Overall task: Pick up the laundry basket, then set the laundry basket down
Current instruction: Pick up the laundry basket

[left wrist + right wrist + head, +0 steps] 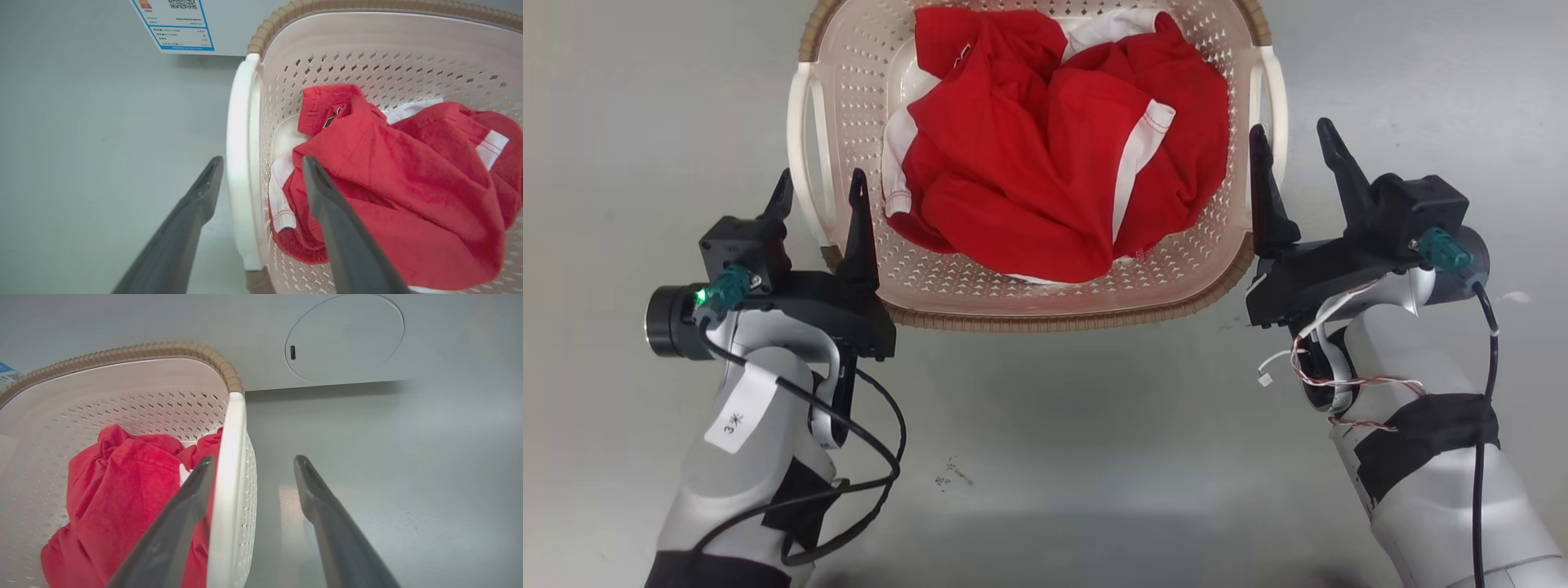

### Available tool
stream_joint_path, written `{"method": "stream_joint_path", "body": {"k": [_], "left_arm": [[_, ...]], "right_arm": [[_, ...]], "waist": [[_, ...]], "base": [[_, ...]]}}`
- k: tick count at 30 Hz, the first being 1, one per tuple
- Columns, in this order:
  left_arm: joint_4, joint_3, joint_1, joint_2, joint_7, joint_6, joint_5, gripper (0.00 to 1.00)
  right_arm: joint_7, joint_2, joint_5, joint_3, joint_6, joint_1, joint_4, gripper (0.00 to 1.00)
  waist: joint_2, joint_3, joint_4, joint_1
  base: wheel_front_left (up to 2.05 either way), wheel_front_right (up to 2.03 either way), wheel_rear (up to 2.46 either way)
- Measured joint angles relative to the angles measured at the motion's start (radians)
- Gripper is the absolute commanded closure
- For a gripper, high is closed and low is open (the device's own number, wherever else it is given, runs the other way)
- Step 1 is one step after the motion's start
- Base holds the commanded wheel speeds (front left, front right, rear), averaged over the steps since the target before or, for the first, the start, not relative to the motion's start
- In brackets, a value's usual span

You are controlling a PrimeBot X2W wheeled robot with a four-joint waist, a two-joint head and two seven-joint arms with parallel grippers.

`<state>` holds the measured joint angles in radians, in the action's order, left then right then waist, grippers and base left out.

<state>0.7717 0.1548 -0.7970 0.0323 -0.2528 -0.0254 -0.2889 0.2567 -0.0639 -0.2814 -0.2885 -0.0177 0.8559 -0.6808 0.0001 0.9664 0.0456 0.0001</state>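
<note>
**While the left gripper and right gripper stand spread, the laundry basket sits between them**

Where the head view reaches its upper centre, the cream basket stands on the grey floor. Its far edge is cut off by the top of the frame, and a crumpled red-and-white garment is heaped inside it.

At the left of that view the left gripper is released, its two dark fingers parted to either side of the white left handle. In the left wrist view the outer finger lies over bare floor, and the inner finger lies over the cloth within the perforated wall. Whether either finger touches the handle cannot be told.

At the right of the head view the right gripper is likewise released and straddles the white right handle. In the right wrist view the handle runs up the middle of the frame, just beside the inner finger. The outer finger stands apart from it, over the floor.

Behind the basket is a pale appliance panel. It carries a blue-edged label at the upper left of the left wrist view and a round flap at the upper right of the right wrist view.
</note>
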Motion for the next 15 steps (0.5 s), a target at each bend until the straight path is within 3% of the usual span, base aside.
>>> {"method": "stream_joint_path", "body": {"k": [15], "left_arm": [[0.156, 0.023, -0.107, -0.004, 0.002, 0.018, -0.011, 0.00]], "right_arm": [[0.000, -0.002, -0.098, -0.111, -0.038, 0.075, -0.104, 0.00]], "waist": [[0.0000, 0.033, 0.032, -0.0001]], "base": [[0.00, 0.00, 0.00]]}}
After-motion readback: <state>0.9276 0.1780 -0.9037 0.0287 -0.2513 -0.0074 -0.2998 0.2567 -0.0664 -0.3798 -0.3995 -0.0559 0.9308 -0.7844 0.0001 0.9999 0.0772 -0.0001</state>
